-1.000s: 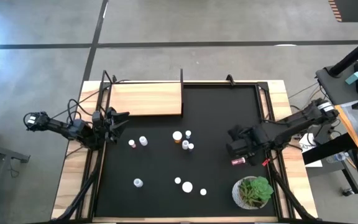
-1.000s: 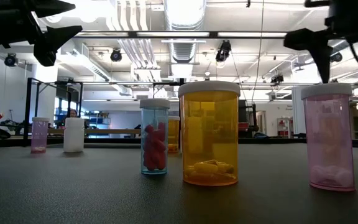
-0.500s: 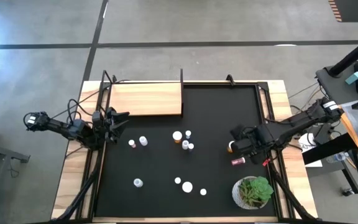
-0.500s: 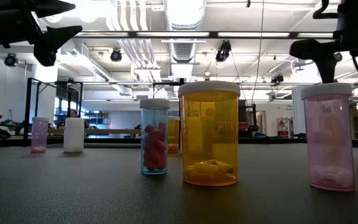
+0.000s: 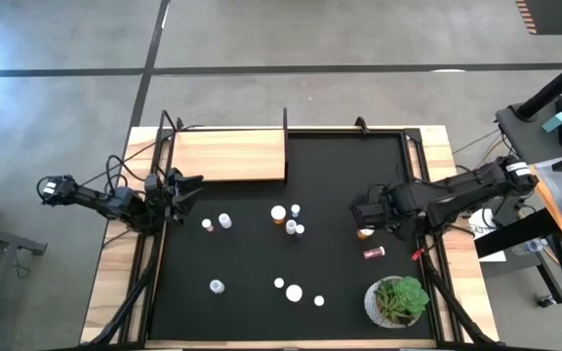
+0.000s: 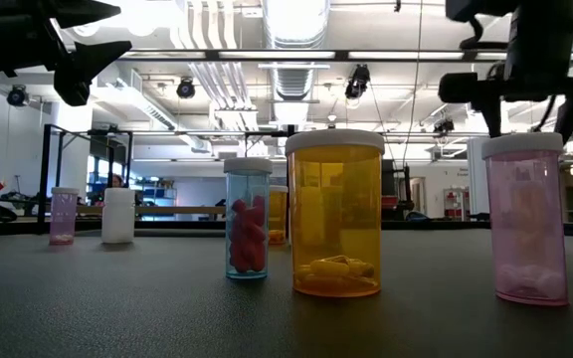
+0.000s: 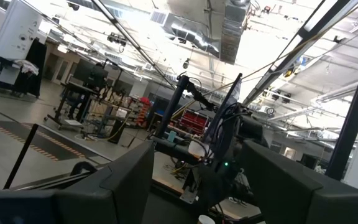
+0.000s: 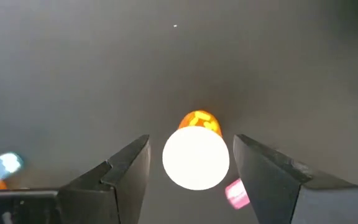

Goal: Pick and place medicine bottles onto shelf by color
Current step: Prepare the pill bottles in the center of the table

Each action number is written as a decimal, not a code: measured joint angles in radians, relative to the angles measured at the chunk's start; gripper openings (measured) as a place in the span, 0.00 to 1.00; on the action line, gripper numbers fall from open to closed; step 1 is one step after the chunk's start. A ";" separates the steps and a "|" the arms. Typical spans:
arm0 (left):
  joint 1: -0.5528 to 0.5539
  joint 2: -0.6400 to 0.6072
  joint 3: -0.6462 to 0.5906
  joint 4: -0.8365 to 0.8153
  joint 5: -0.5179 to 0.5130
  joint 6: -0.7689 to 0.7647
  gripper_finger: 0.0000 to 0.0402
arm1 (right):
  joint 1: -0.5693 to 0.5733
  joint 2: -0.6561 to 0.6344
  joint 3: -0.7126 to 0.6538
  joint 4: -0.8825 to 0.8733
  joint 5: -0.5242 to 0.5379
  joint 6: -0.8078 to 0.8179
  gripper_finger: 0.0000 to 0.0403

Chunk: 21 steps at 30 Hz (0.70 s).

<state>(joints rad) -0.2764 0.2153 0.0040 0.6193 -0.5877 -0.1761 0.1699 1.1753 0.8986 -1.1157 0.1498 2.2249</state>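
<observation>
R gripper point(image 8: 191, 162) hangs over the right half of the large black table mat point(image 5: 340, 283), pointing down. Its fingers are spread, one on each side of an upright orange white-capped medicine bottle point(image 8: 196, 152), not touching it; gap shows both sides of the cap.

Nearby clutter: a small pink bottle lying on its side point(image 5: 374, 253) just beside that spot, and the green leafy plant in a white pot point(image 5: 398, 300) near the mat's front-right corner.

L gripper point(image 5: 185, 190) waits at the mat's left edge, raised off the surface, fingers apart, nothing between them.

The flat light-wood shelf board w/ thin black posts point(image 5: 227, 155) sits at the back left, no bottles on it.

Mid-mat between arm and shelf: cluster of white-capped bottles point(image 5: 287, 218), two more point(image 5: 216, 223) near L gripper, and others toward the front point(image 5: 294, 291).
</observation>
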 joint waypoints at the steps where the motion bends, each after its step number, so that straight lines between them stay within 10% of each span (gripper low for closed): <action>1: 0.000 0.000 0.000 0.000 0.000 0.000 0.57 | -0.006 0.010 0.000 0.005 -0.001 -0.039 0.55; 12: 0.000 0.000 0.000 0.000 0.000 0.000 0.57 | -0.040 0.103 0.002 0.050 -0.051 -0.210 0.57; 21: 0.000 0.000 0.000 0.000 0.000 0.000 0.57 | -0.040 0.108 0.001 0.057 -0.052 -0.229 0.84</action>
<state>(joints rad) -0.2762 0.2153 0.0040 0.6193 -0.5880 -0.1761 0.1301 1.2830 0.8999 -1.0591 0.0978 1.9963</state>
